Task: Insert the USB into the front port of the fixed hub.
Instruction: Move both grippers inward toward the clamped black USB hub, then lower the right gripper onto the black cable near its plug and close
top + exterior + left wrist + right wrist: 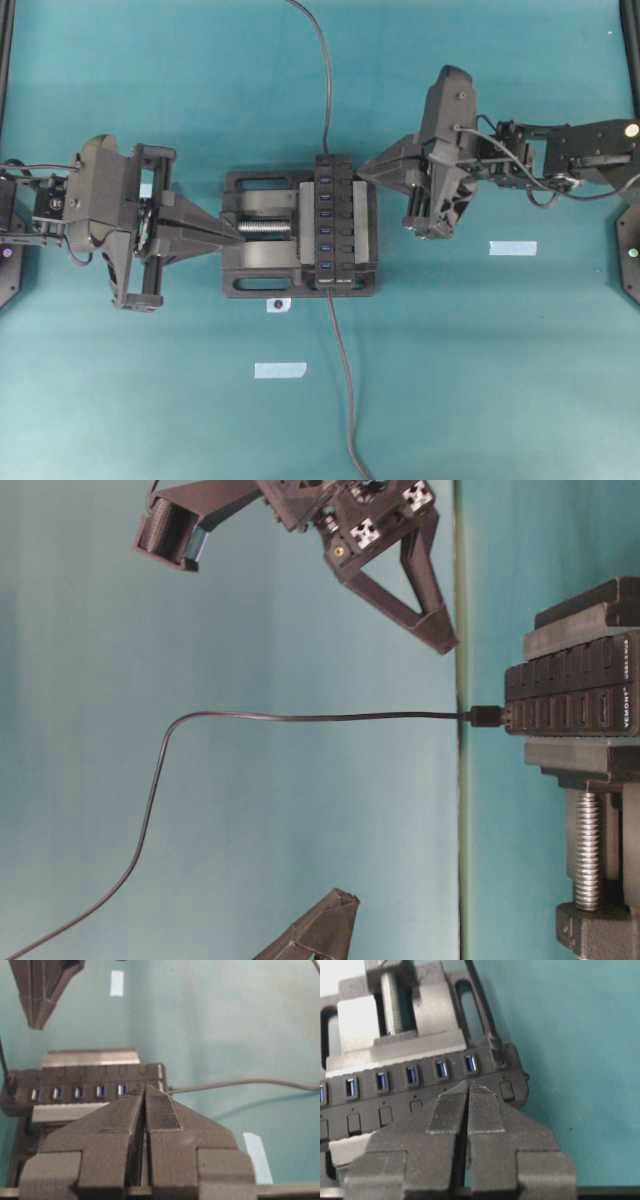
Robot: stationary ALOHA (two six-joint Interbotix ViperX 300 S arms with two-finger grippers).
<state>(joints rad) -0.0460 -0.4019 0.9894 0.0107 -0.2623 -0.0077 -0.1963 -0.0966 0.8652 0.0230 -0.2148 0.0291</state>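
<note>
Both grippers' fingers are pressed together and hold nothing: the left gripper point(238, 237) points at the vise's silver screw point(262, 228), the right gripper point(362, 173) hovers beside the far end of the fixed hub point(333, 222). The hub sits clamped in the black vise point(252, 272) on the teal table point(150, 400). The USB point(487, 716) sits plugged into the hub's far end, its cable point(345, 390) trailing toward the table edge.

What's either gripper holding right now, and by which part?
Nothing. The left gripper and right gripper are both shut with nothing between the fingers. The USB sits at the end of the fixed hub, untouched.
</note>
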